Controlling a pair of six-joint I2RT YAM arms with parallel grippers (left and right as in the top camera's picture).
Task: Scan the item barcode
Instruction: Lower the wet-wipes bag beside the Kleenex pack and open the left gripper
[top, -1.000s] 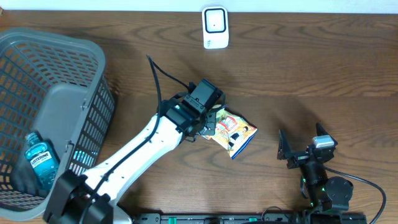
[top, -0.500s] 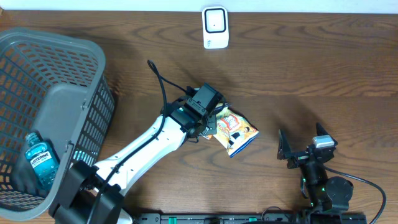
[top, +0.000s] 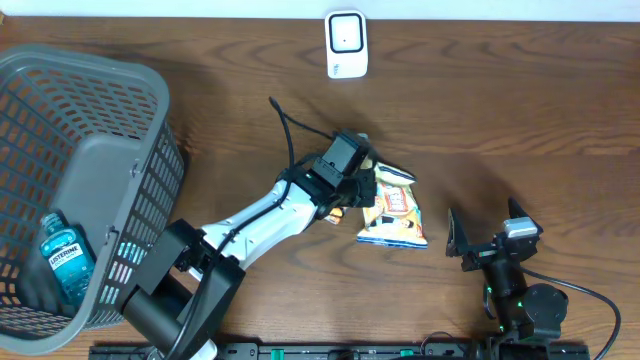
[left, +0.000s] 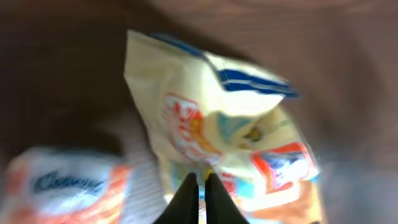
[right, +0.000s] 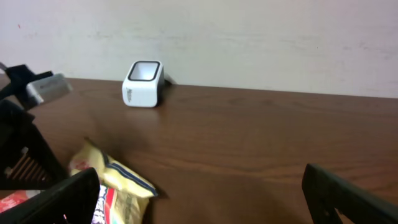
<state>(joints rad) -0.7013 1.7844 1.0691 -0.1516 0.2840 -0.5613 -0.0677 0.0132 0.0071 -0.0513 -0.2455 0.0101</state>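
The item is a yellow snack bag (top: 393, 207) with red and blue print, just right of the table's middle. My left gripper (top: 366, 188) is shut on its left edge. The left wrist view is blurred, and there the bag (left: 217, 118) fills the frame above the pressed-together fingertips (left: 201, 185). The white barcode scanner (top: 346, 45) stands at the table's far edge, well beyond the bag. My right gripper (top: 485, 234) rests open near the front right, holding nothing. Its view shows the bag (right: 115, 182) at lower left and the scanner (right: 143, 83) against the wall.
A grey plastic basket (top: 95, 110) fills the left side, with a blue mouthwash bottle (top: 66, 258) inside. A white and orange packet (left: 68, 186) shows blurred to the left of the bag in the left wrist view. Bare wooden tabletop lies between bag and scanner.
My left arm has swung to the right and turned, carrying the bag with it. The bag now lies farther right, pointing toward the front. The right arm has not moved.
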